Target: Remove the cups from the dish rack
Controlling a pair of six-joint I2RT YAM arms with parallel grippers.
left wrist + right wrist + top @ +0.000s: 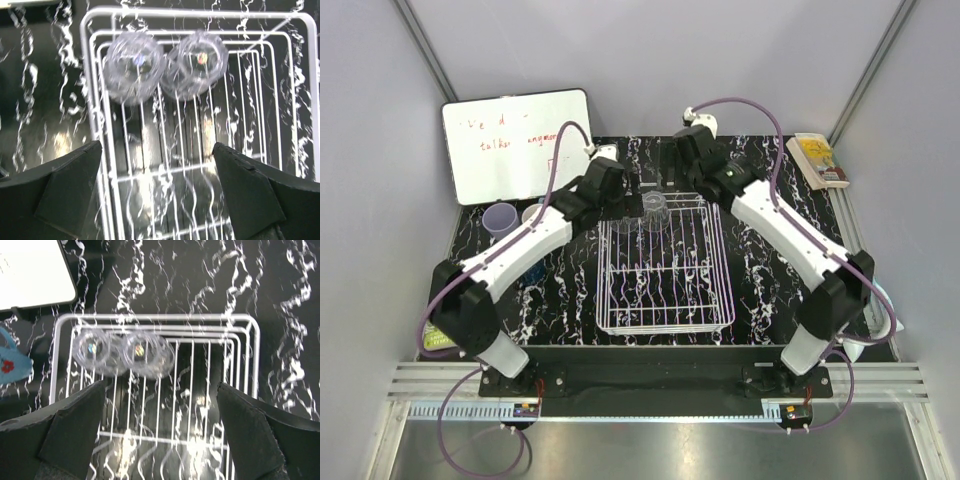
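Observation:
The white wire dish rack (665, 300) lies mid-table. Two clear faceted glasses (655, 210) stand side by side at its far end; they show in the left wrist view (135, 67) (197, 62) and the right wrist view (92, 351) (145, 354). My left gripper (618, 200) hovers over the rack's far left corner, open and empty (157, 175). My right gripper (672, 168) hovers behind the rack's far edge, open and empty (160, 420). A lavender tumbler (500, 218) and a pale cup (533, 213) stand left of the rack. A teal mug (10, 367) shows at the left edge.
A whiteboard (515, 145) leans at the back left, also in the right wrist view (30, 270). A blue object (533, 272) peeks from under my left arm. A book-like item (817, 160) lies at the back right. Grey walls enclose the table.

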